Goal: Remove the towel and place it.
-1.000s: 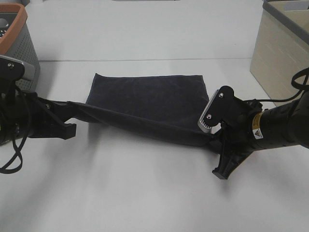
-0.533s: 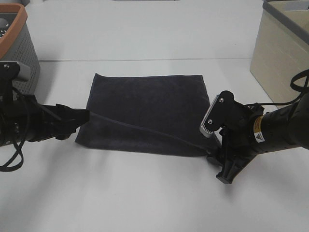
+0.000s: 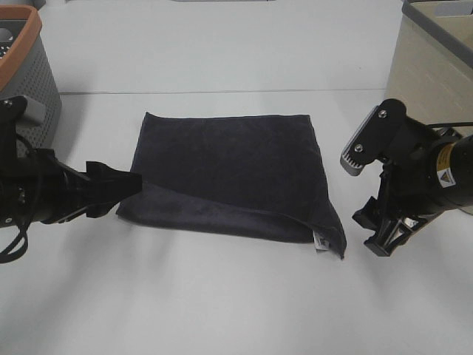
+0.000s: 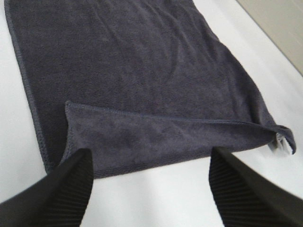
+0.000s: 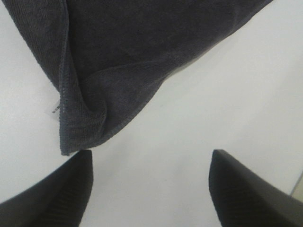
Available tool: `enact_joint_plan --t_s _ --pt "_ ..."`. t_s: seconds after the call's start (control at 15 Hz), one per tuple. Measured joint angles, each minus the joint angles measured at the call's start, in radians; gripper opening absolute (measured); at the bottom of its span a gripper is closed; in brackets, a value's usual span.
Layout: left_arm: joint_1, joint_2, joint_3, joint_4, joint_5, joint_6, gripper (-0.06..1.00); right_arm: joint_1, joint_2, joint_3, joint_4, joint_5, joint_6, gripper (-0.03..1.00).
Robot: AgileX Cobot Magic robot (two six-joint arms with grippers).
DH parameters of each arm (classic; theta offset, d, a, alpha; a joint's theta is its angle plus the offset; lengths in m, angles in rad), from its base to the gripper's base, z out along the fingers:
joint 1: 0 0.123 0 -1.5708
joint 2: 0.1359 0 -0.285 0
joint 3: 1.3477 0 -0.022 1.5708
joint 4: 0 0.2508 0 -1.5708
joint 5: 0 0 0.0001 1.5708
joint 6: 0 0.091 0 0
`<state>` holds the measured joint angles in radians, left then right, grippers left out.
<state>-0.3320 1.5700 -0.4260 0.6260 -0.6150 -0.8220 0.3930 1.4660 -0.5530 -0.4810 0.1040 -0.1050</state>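
Note:
A dark navy towel (image 3: 233, 174) lies flat on the white table, its front edge folded over. It fills much of the left wrist view (image 4: 142, 75) and the upper left of the right wrist view (image 5: 118, 52). My left gripper (image 3: 122, 186) is open at the towel's front left corner, its fingers (image 4: 61, 194) well above the table and holding nothing. My right gripper (image 3: 384, 233) is open and empty, a little to the right of the towel's front right corner, where a small white tag (image 3: 318, 242) shows.
A grey basket with an orange rim (image 3: 26, 66) stands at the back left. A beige bin (image 3: 432, 74) stands at the back right. The white table (image 3: 222, 303) spreads in front of the towel.
Both grippers have let go of the towel's front edge, which dropped folded onto the towel. The right gripper has moved right, away from the corner. The left gripper has opened.

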Motion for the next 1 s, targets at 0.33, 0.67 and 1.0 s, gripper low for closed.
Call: enact_joint_plan --t_s 0.33,0.67,1.0 --pt "0.000 -0.145 -0.196 0.139 0.486 -0.120 0.65 0.000 -0.106 -0.085 0.055 0.041 0.115 0.68" --pt "0.000 -0.149 -0.469 0.108 0.827 -0.051 0.65 0.000 -0.110 -0.345 0.081 0.303 0.261 0.68" --pt "0.028 -0.148 -0.774 -0.333 1.185 0.529 0.65 0.000 -0.050 -0.640 0.098 0.556 0.275 0.67"
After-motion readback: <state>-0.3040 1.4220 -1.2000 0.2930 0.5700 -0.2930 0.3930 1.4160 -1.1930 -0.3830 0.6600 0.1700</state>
